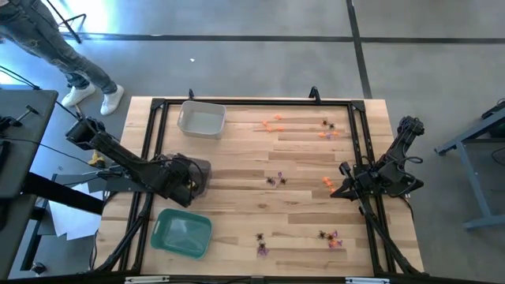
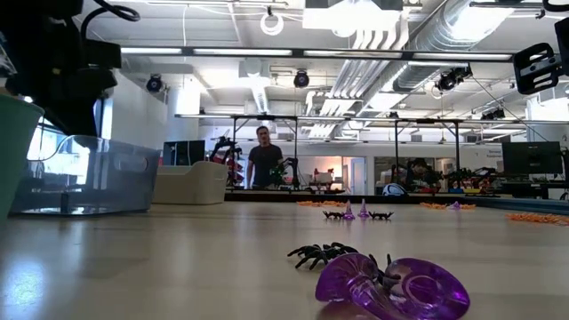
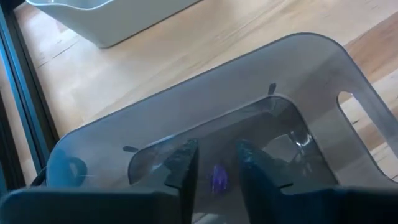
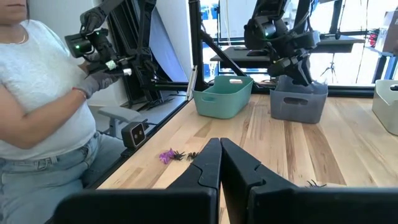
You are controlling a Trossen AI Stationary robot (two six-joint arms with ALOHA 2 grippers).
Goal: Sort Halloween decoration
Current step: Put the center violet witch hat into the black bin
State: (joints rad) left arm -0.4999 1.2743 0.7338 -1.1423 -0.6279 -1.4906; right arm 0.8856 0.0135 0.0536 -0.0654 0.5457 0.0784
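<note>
Left end effector point(image 3: 214, 165) inside the grey bin point(image 3: 323, 81), fingers slightly apart around a purple trinket point(image 3: 218, 177), right end effector point(image 4: 220, 163) pressed together over the counter point(image 1: 237, 166), other trinkets point(image 1: 327, 130) scattered right.

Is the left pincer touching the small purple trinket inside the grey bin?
Apart. In the left wrist view the purple trinket sits between the left pincer's fingers, inside the grey bin, with gaps on both sides.

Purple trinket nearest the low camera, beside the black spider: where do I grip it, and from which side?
Take the purple trinket across its wide round rim, probably straight down from above. It lies tipped over on the table, so the rim looks like the broadest hold. Set the fingers clear of the black spider close behind it.
</note>
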